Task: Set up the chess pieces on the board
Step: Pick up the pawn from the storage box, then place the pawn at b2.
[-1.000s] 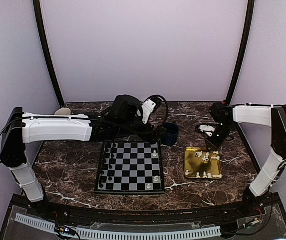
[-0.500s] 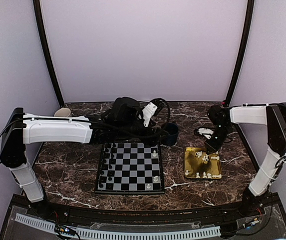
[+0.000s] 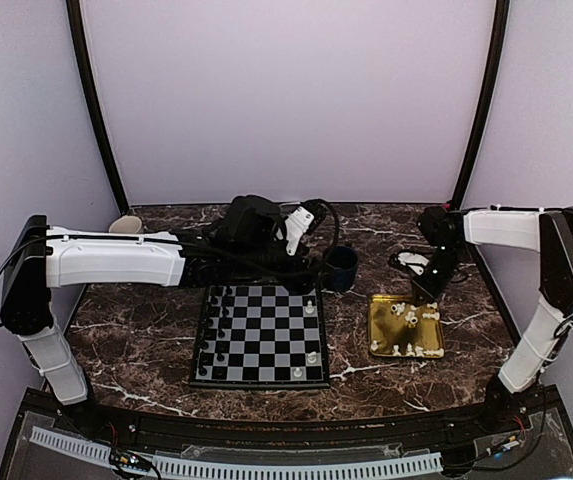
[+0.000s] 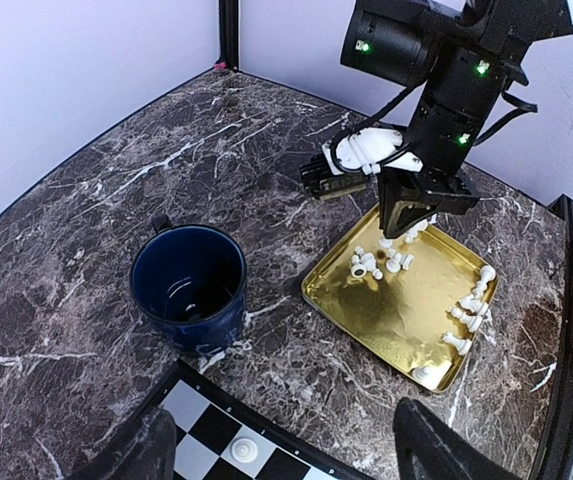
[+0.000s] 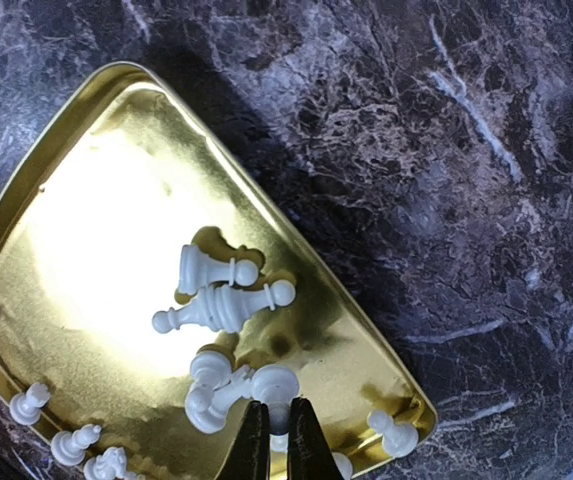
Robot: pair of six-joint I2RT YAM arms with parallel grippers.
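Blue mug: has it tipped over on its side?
No, the blue mug stands upright on the marble table, with its open mouth facing up.

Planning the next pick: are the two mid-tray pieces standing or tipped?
Tipped: the right wrist view shows both pieces lying on their sides on the gold tray.

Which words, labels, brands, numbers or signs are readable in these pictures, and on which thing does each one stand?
None: no text can be read in any view.
The chessboard, the gold tray, the blue mug and the white chess pieces bear no print.
The right arm shows only green lights, no legible label.
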